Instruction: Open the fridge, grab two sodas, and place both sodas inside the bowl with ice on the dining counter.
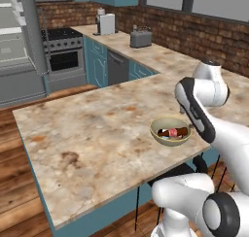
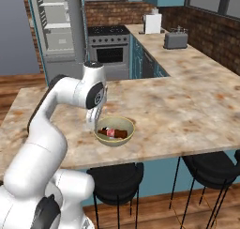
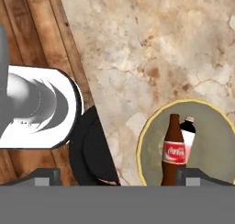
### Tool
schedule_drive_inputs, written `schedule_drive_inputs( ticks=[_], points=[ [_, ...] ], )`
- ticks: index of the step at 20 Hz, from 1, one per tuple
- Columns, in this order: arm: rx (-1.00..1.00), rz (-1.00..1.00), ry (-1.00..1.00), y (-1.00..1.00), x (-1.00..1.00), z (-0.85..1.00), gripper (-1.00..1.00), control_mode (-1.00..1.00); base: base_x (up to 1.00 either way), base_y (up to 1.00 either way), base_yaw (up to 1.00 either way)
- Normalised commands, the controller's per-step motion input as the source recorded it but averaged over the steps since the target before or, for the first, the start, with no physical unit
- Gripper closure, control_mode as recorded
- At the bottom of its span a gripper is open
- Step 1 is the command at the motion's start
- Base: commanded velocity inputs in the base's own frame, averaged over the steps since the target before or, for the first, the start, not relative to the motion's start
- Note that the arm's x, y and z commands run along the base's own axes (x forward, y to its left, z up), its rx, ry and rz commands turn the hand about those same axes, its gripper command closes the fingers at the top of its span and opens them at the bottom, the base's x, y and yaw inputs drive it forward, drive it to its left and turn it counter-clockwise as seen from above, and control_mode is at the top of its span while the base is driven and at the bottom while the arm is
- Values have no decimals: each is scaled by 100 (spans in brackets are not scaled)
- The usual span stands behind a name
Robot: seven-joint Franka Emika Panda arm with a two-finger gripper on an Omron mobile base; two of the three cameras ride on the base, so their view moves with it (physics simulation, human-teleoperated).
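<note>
Sodas lie in the bowl point(image 1: 170, 130) at right centre of the left base view, on the dining counter point(image 1: 87, 134): a cola bottle point(image 3: 173, 150) beside a shorter black-and-white bottle point(image 3: 188, 135). Gripper point(image 3: 117, 176) hangs above, jaws spread wide, holding nothing.

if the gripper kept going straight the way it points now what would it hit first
Probably the cola bottle lying in the bowl, or the bowl's near rim. The gripper, jaws wide open, points down over the dining counter; depth is unclear.
</note>
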Motion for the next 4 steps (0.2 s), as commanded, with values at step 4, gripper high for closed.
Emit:
schedule_drive_inputs(
  ticks=[4],
  points=[
    [-7, 0, 0, 77, -11, 0, -100, -100, 0, 0, 0]
  ],
)
